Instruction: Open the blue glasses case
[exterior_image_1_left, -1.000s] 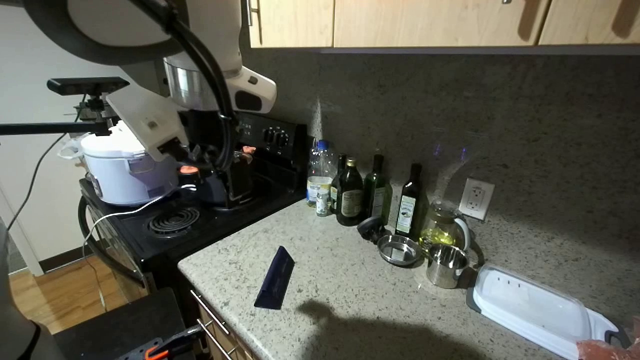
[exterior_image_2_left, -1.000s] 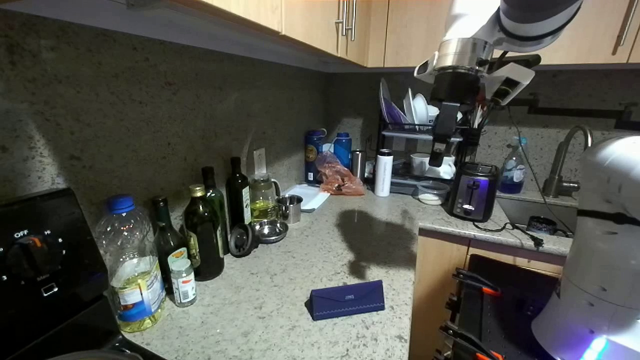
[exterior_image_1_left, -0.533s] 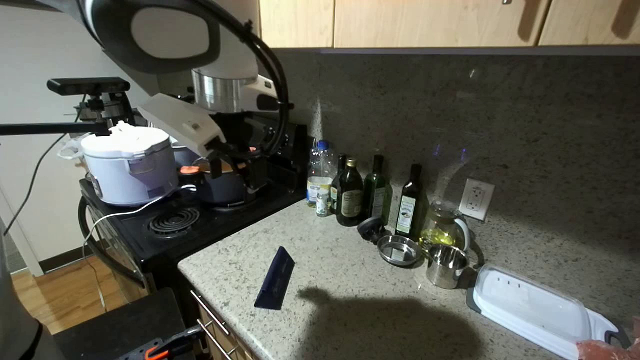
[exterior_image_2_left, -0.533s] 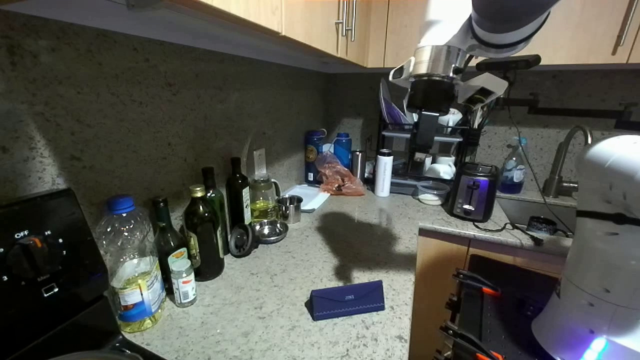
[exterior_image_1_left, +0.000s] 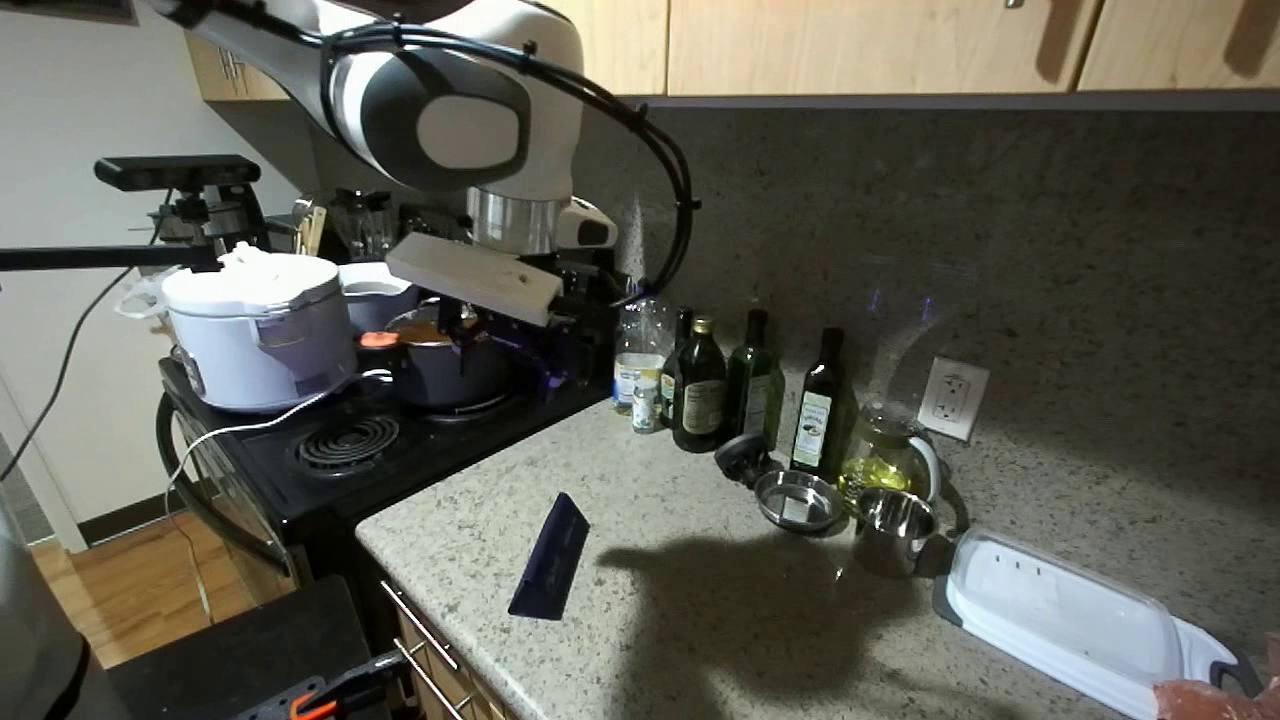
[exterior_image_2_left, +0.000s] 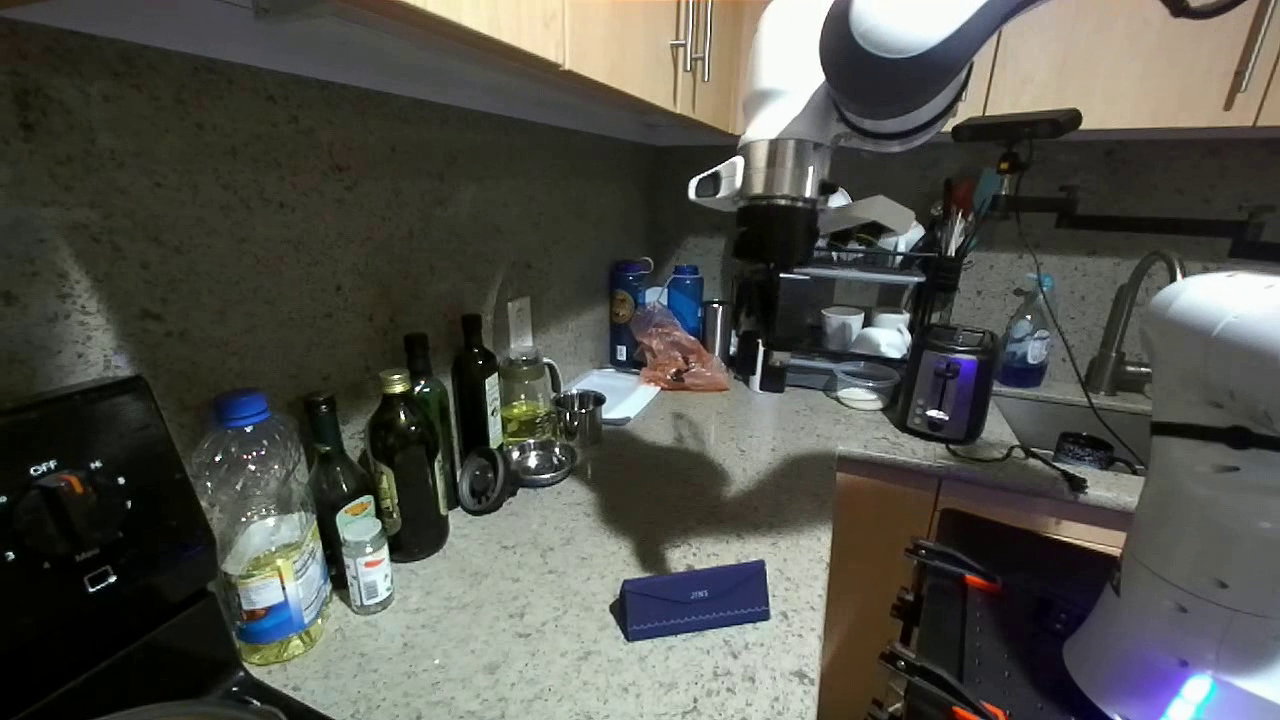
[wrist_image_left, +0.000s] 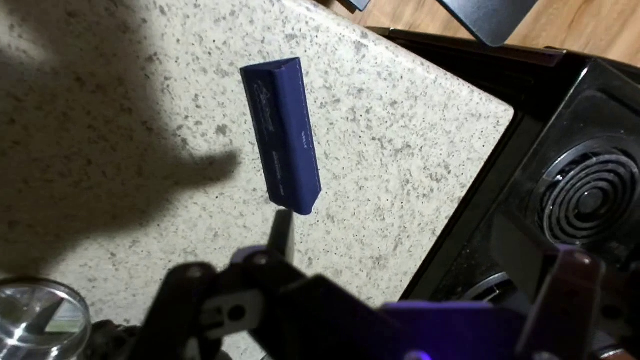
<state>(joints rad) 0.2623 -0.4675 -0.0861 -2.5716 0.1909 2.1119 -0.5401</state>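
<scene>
In an exterior view a white cooker (exterior_image_1_left: 260, 350) stands far left on the black stove (exterior_image_1_left: 255, 465), part of a mounted camera (exterior_image_1_left: 178, 172) cutting across its top. The dark pot (exterior_image_1_left: 455, 375) to its right is partly covered by the gripper (wrist_image_left: 392, 220), so black there that I can hardly pick it out; the wrist view shows its two fingers (wrist_image_left: 281, 232) spread wide, one of them half lost against the dark stove. Next, well apart from the gripper, the blue glasses case (exterior_image_1_left: 550, 560) lies closed on the speckled counter (exterior_image_1_left: 460, 545), near its edge. I see only its dim sides here, though in an exterior view its flap (exterior_image_2_left: 680, 590) and pale lettering show. From the wrist one fingertip seems to meet its end, but both exterior views have the gripper higher up. Farther right, the black cable (exterior_image_1_left: 688, 205) of the arm (exterior_image_1_left: 470, 130) hides the cap of a plastic bottle (exterior_image_1_left: 637, 375); the dark bottles (exterior_image_1_left: 700, 395) beside it partly overlap, and I can't tell what the black thing (exterior_image_1_left: 742, 458) is. A steel cup (exterior_image_1_left: 895, 545) blocks the foot of the jug (exterior_image_1_left: 885, 465), and past the white tray (exterior_image_1_left: 1050, 605) a reddish bag (exterior_image_1_left: 1210, 698) is cut off at the edge
</scene>
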